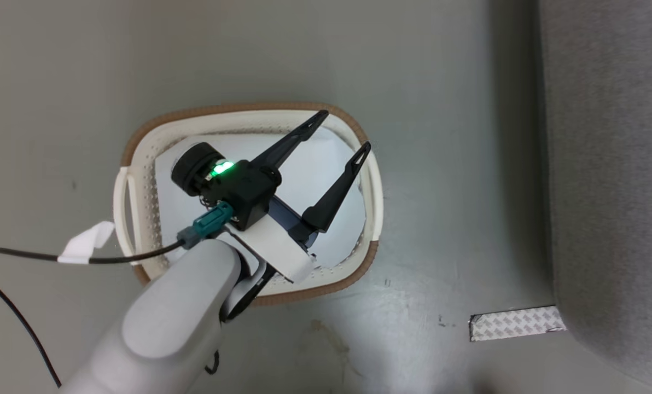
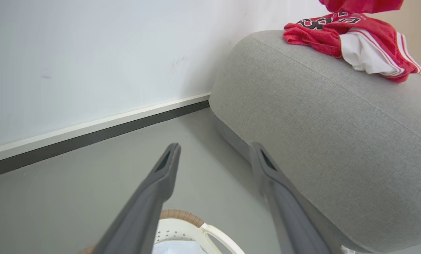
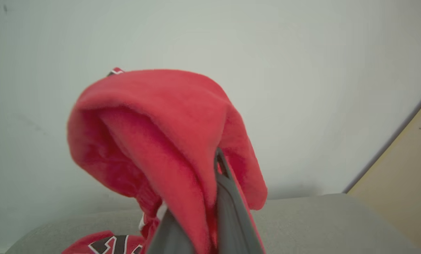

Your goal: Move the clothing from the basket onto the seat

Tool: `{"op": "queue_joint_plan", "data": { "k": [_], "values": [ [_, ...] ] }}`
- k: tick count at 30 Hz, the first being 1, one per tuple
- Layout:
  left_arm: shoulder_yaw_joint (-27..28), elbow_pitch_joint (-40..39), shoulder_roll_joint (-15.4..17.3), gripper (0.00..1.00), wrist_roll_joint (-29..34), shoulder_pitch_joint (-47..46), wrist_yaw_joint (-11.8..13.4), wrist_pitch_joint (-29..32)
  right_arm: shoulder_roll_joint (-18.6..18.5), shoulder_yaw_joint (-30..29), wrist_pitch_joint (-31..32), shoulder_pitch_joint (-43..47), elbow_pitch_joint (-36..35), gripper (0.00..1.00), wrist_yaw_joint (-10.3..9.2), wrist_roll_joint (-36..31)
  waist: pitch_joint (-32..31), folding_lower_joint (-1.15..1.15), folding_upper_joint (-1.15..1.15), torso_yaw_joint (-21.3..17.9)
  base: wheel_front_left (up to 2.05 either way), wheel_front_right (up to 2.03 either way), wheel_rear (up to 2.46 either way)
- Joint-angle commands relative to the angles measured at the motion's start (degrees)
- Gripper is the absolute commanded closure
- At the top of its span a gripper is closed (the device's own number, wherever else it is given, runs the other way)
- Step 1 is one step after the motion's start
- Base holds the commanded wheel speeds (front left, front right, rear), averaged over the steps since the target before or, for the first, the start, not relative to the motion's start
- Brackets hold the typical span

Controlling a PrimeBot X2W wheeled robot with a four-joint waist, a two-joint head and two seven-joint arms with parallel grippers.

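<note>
The cream basket (image 1: 140,208) with its brown rim stands on the floor, and only a pale liner (image 1: 326,164) shows inside. My left gripper (image 1: 343,131) hovers over it, open and holding nothing; the left wrist view shows its fingers (image 2: 168,176) spread above the basket rim (image 2: 182,225). The grey seat (image 1: 610,164) lies to the right. Red and white clothing (image 2: 337,38) with dark lettering lies on the seat (image 2: 320,123). My right gripper (image 3: 207,169) is shut on a red garment (image 3: 161,116) draped over its fingers, above the seat (image 3: 320,218) and another red piece (image 3: 104,245).
A patch of patterned tape (image 1: 517,323) sticks to the grey floor near the seat's corner. A black cable with a white tag (image 1: 85,243) trails left of the basket. A white wall with a dark baseboard (image 2: 90,135) runs behind the seat, and a tan panel (image 3: 401,169) stands beside it.
</note>
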Motion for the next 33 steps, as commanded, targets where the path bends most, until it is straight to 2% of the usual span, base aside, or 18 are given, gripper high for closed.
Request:
{"op": "queue_joint_plan", "data": {
  "k": [1,4,8,9,10,11,15,19,23,24,26,28,33],
  "values": [
    [0.6,-0.6,0.3,0.00,1.2,0.8,0.1,0.0,0.2,-0.9,-0.3,-0.8,2.7,1.00,-0.14,-1.5,1.7,-0.02,0.00,1.5,0.00,0.00,0.00],
    [1.5,-1.6,0.4,0.00,1.8,1.8,0.2,0.0,2.3,-3.5,-2.1,-1.1,9.1,1.00,-0.15,-3.6,2.6,-0.02,0.00,2.0,0.00,0.00,0.00],
    [2.5,-2.2,0.0,0.00,2.4,2.9,0.3,0.0,7.0,-5.7,-6.0,0.2,17.5,1.00,-0.15,-7.0,2.6,-0.02,0.00,2.3,0.00,0.00,0.00],
    [2.7,-2.2,-0.1,0.00,2.5,3.1,0.3,0.0,7.9,-6.0,-7.0,0.2,18.9,0.63,-0.15,-7.7,2.4,-0.02,0.00,2.3,0.00,0.00,0.00],
    [3.0,-2.4,-0.2,0.00,2.6,3.3,0.3,0.0,9.0,-6.3,-7.8,0.2,20.3,0.04,-0.15,-8.2,2.1,-0.02,0.00,2.1,0.00,0.00,0.00],
    [3.3,-2.5,-0.2,0.00,2.7,3.6,0.4,0.0,10.1,-6.1,-8.6,0.4,21.3,0.00,-0.15,-8.6,1.8,-0.02,0.00,1.9,0.00,0.00,0.00],
    [4.6,-2.5,0.0,0.00,3.0,4.9,0.3,0.0,14.0,-3.6,-10.6,2.6,21.5,0.00,-0.14,-10.2,-0.8,-0.02,0.00,0.5,0.00,0.00,0.00],
    [5.7,-2.5,-0.6,0.00,2.7,6.9,-0.1,0.0,16.4,0.1,-11.4,7.6,17.5,0.00,-0.15,-10.2,-5.0,-0.02,0.00,-0.9,0.00,0.00,0.00],
    [7.0,-2.3,-1.4,0.00,2.0,9.9,-0.4,0.0,19.2,0.5,-11.3,16.0,8.7,0.00,-0.15,-10.1,-10.4,-0.02,0.00,-2.0,0.00,0.00,0.00],
    [7.0,-2.3,-1.4,0.00,2.0,9.9,-0.4,0.0,19.2,0.5,-11.3,16.0,8.7,0.00,-0.15,-10.1,-10.4,-0.02,0.00,-2.0,0.00,0.00,0.00],
    [8.1,-2.1,-2.1,0.00,1.6,13.1,-0.8,0.0,22.0,0.3,-11.4,23.9,1.1,0.00,-0.15,-11.7,-15.3,-0.02,0.00,-2.6,0.00,0.00,0.00],
    [8.3,-2.1,-2.5,0.00,1.4,14.2,-0.9,0.0,22.8,0.3,-11.4,26.6,-1.2,0.00,-0.15,-12.3,-17.0,-0.02,0.00,-2.6,0.00,0.00,0.00],
    [10.2,-2.9,-4.0,0.00,0.9,19.9,-1.3,0.0,27.9,0.3,-11.4,39.0,-10.5,0.00,-0.15,-16.2,-24.8,-0.02,0.00,-2.2,0.00,0.00,0.00]
  ]
}}
